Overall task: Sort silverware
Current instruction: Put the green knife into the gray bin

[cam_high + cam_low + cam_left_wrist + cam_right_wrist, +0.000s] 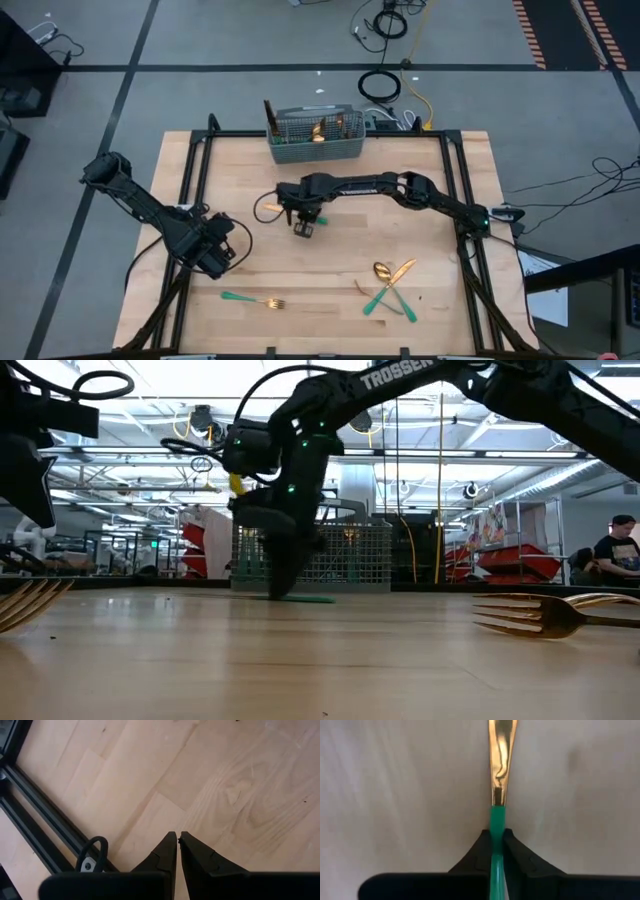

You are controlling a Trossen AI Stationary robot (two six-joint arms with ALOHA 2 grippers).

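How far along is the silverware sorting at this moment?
Partly done. Some gold pieces already stand in the wire-mesh caddy. In hand: the right gripper is shut on a teal-handled utensil at mid-table. Left: a fork and a crossed cluster of utensils near the front edge. The left gripper waits shut, holding nothing.

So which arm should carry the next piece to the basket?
Right, probably. Its end effector is already shut on a utensil's green handle near the basket. The left end effector sits shut and empty by the table edge.
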